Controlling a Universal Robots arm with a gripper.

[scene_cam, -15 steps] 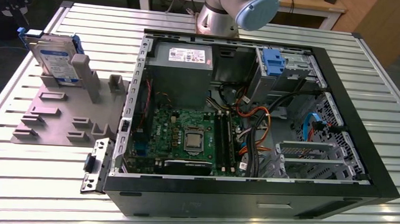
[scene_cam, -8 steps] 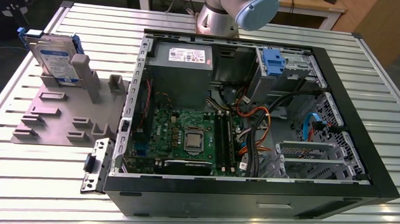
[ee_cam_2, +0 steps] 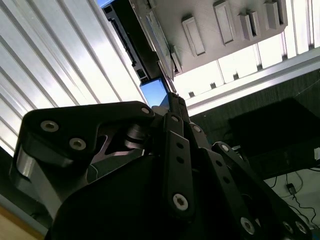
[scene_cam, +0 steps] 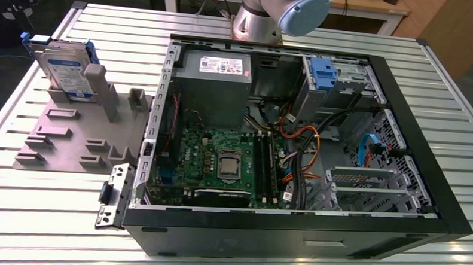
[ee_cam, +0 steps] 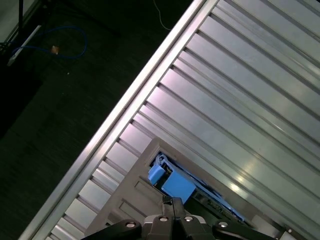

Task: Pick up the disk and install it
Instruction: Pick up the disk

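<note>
The disk point(scene_cam: 64, 71) stands upright in a grey holder plate point(scene_cam: 68, 137) on the table, at the exterior view's left; it is a silver drive with a white-and-blue label and a blue carrier. In the first wrist view my gripper point(ee_cam: 172, 202) hangs above the disk's blue carrier point(ee_cam: 172, 185), apart from it, and its fingertips appear pressed together with nothing between them. In the second wrist view the gripper point(ee_cam_2: 171, 100) points at the same blue carrier point(ee_cam_2: 154, 92), beside the holder plate point(ee_cam_2: 225, 25).
An open black computer case point(scene_cam: 296, 231) lies on the slatted metal table point(scene_cam: 461, 106), with a grey power supply point(scene_cam: 215, 77), a motherboard point(scene_cam: 219, 161) and a drive bay holding a blue clip point(scene_cam: 323, 73). The arm's base point(scene_cam: 262, 20) stands behind the case.
</note>
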